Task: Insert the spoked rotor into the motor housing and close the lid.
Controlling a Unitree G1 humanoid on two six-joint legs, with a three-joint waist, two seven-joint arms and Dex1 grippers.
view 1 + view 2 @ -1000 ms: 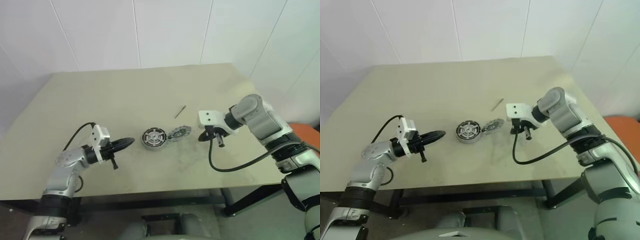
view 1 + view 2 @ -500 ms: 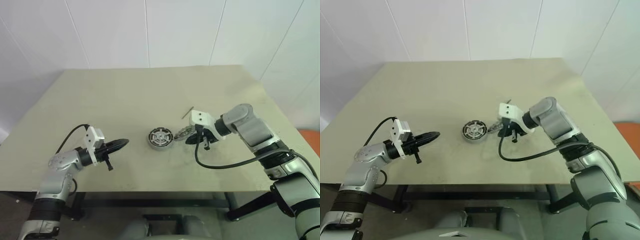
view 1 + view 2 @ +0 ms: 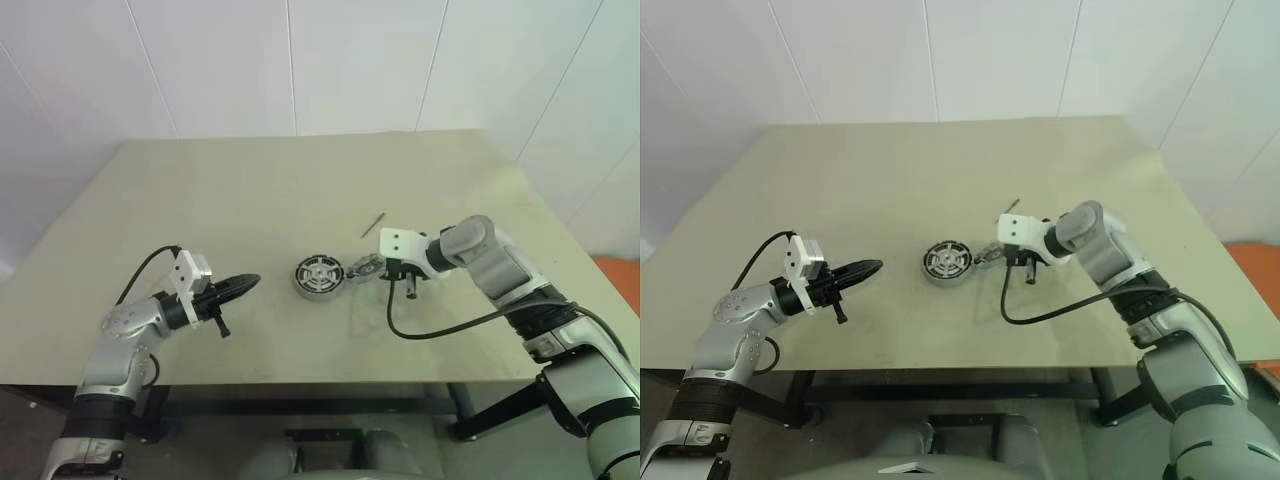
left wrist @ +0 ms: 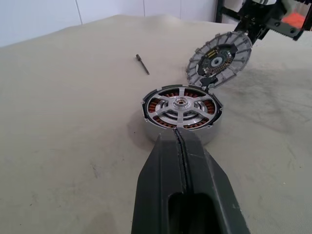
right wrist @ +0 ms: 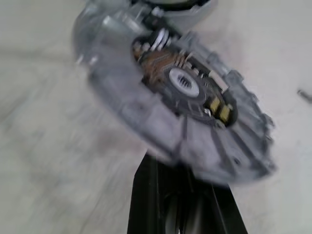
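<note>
Rotor first: the spoked rotor [image 4: 181,106] already sits inside the motor housing [image 4: 181,127], silver spokes over the copper windings, near the middle of the table [image 3: 200,200]. So, as I judge it, the insertion is done and the step in hand is closing the lid.

My right gripper [image 3: 392,274] is shut on nothing under the edge of the lid [image 4: 220,59] and props it tilted, raised on edge just beside the housing on its right, the lower rim close to the housing wall; I cannot tell whether the two touch. My left gripper [image 3: 250,284] is closed on nothing, pointing level toward the housing from the other side, a short way off.

The next move, I think, calls for carrying the lid over the housing, laying it flat and centred above the rotor hub, then lowering it squarely; a tilted lid could catch on the rim or nudge the housing, so my left gripper may have to brace it.

The head views show both arms and a thin pin [image 3: 374,224] lying beyond the parts, but little detail. My left wrist view shows the rotor seated and the lid's dark inner face. My right wrist view shows that face close up, with my fingers [image 5: 180,195] under its rim.
</note>
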